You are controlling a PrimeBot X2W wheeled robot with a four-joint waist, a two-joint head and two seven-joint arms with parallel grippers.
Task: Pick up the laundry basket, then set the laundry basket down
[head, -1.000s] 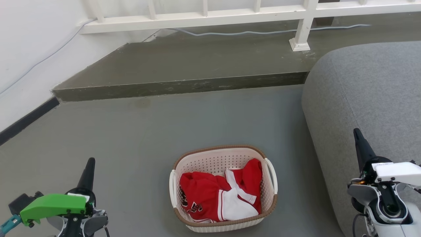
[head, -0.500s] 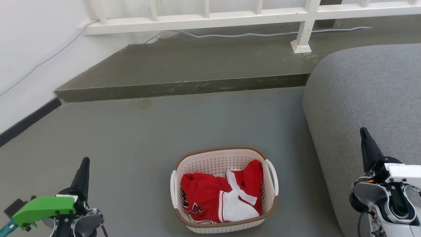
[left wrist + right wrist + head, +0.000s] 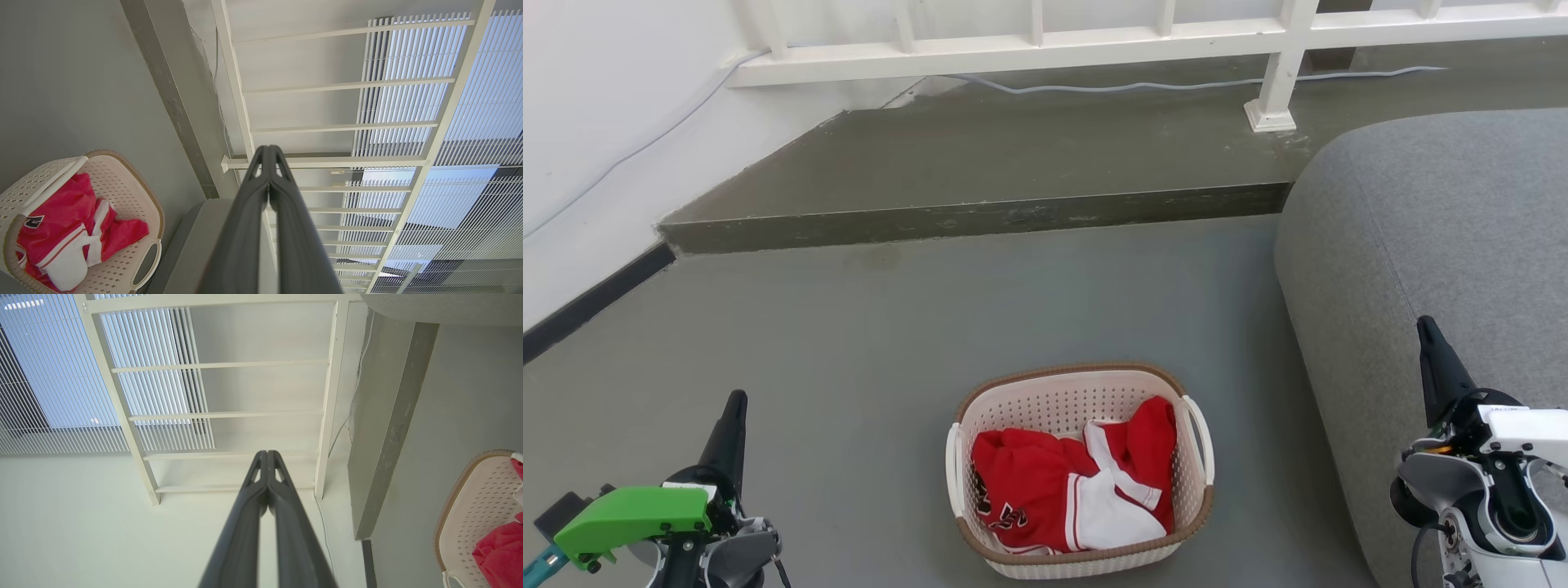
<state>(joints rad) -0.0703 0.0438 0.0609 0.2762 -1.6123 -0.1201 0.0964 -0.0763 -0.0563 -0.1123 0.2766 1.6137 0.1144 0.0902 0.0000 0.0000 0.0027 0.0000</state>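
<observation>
The laundry basket point(image 3: 1045, 392) rests on the grey floor at bottom centre of the head view, cream with a brown rim and white loop handles, holding red and white clothes point(image 3: 1066, 486). It also appears at lower left in the left wrist view point(image 3: 135, 192) and at the right edge of the right wrist view point(image 3: 470, 506). My left gripper point(image 3: 737, 400) is shut and empty, well left of the basket. My right gripper point(image 3: 1425, 325) is shut and empty, well right of it, in front of the grey sofa. In both wrist views the fingers point(image 3: 267, 153) point(image 3: 267, 455) are pressed together.
A large grey sofa point(image 3: 1437, 237) fills the right side, close to the basket. A raised concrete step point(image 3: 980, 216) runs across behind the basket. A white railing point(image 3: 1094, 41) and a cable point(image 3: 1176, 82) lie beyond it. A white wall point(image 3: 596, 122) stands at left.
Between one second and half a second ago the whole picture shifted slightly, so the camera moved, and both grippers sat a little lower and outward. Since then nothing has moved.
</observation>
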